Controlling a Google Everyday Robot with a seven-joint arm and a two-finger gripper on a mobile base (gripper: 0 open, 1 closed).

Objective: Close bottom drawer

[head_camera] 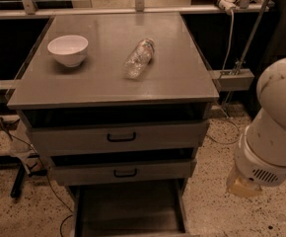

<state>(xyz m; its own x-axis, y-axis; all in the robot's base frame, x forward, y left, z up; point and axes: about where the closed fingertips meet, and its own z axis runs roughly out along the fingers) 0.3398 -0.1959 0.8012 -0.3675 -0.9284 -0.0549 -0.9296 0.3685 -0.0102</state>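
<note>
Bottom drawer [128,207] open, bowl [68,49], bottle [139,58] atop, pincer at lower right

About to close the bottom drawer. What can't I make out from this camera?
- Bottom drawer: front and handle cut off by the lower edge.
- Top drawer and middle drawer interiors: dark, under the overhang above each.

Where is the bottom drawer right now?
The bottom drawer sticks out open at the camera view's bottom centre, under the middle drawer; the pincer is in view at lower right, at the end of the white arm.
</note>
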